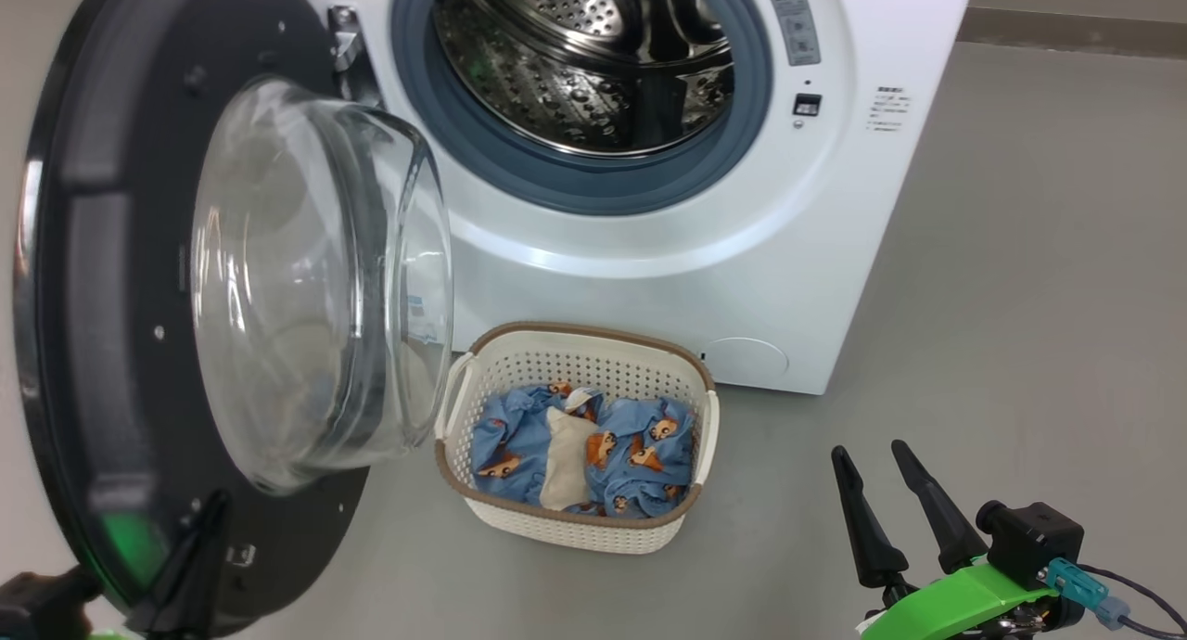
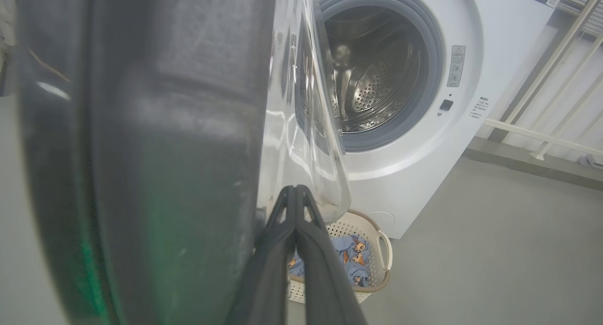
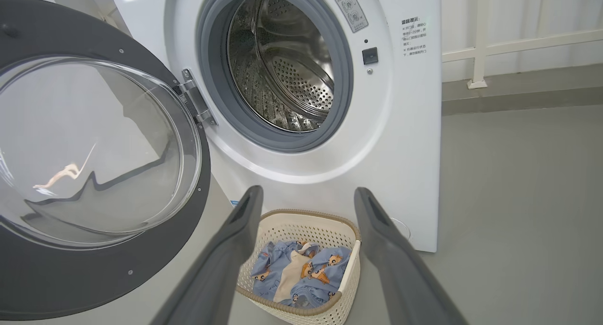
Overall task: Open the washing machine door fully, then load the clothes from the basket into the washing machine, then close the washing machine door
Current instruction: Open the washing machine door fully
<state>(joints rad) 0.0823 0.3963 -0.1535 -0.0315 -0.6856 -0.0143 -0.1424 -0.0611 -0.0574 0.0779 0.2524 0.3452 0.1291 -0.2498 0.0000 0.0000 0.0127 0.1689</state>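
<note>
The white washing machine (image 1: 705, 278) stands with its steel drum exposed. Its round black door (image 1: 102, 343) with the bulging glass bowl (image 1: 315, 278) is swung wide to the left on its hinge (image 3: 195, 99). My left gripper (image 1: 209, 515) is shut and empty, its tip against the door's lower inner rim; in the left wrist view the left gripper (image 2: 295, 189) sits at the door's edge. On the floor before the machine is the cream basket (image 1: 593, 529) holding the blue printed clothes (image 1: 640, 445) and a beige piece. My right gripper (image 1: 876, 459) is open, to the right of the basket.
Grey floor (image 1: 1020, 297) spreads to the right of the machine. A pale railing (image 3: 480, 47) runs along the wall behind, right of the machine. The open door takes up the space left of the basket.
</note>
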